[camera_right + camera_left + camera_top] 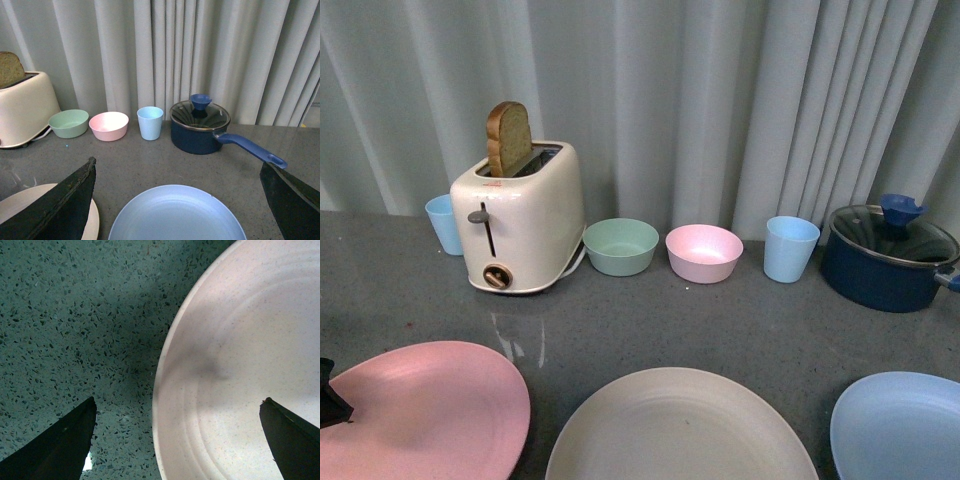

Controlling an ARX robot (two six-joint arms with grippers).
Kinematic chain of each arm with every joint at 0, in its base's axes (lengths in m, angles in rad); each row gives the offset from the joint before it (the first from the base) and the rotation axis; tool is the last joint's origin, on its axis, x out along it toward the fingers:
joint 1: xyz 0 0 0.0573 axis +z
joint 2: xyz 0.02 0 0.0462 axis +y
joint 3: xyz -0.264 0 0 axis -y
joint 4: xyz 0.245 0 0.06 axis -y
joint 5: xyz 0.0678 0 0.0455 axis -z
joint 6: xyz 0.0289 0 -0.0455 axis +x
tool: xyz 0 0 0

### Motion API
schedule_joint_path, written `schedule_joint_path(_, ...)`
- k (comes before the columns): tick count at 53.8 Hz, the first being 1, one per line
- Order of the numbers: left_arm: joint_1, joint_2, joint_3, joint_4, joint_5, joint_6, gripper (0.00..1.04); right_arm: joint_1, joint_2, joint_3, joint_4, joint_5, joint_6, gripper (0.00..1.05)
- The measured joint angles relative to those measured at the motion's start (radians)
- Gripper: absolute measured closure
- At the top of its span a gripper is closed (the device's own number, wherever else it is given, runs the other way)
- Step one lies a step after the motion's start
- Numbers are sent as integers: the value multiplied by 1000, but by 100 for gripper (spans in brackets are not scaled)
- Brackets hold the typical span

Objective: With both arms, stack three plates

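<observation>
Three plates lie side by side along the front of the grey table: a pink plate (430,410) at the left, a beige plate (680,430) in the middle and a light blue plate (900,425) at the right. My left gripper (178,400) hangs open over the rim of the pink plate (240,365), one finger over the plate and the other over the bare table. My right gripper (178,162) is open above and just short of the light blue plate (175,215), which lies between its fingers. An edge of the beige plate (20,210) shows beside it.
Along the back by the curtain stand a cream toaster (520,225) with a slice of bread, a green bowl (620,245), a pink bowl (704,252), two light blue cups (790,248) (444,222) and a dark blue lidded pot (888,255) whose handle (250,147) points toward the right.
</observation>
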Motion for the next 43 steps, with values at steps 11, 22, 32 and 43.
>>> schedule_joint_path(11,-8,22,13,-2,-14,-2,7,0,0,0,0,0,0,7)
schedule_joint_path(22,-17,24,14,-18,-14,-2,7,0,0,0,0,0,0,7)
schedule_joint_path(32,-26,40,14,-15,-26,-3,7,0,0,0,0,0,0,7)
schedule_joint_path(43,-29,49,14,-20,-41,-5,7,0,0,0,0,0,0,7)
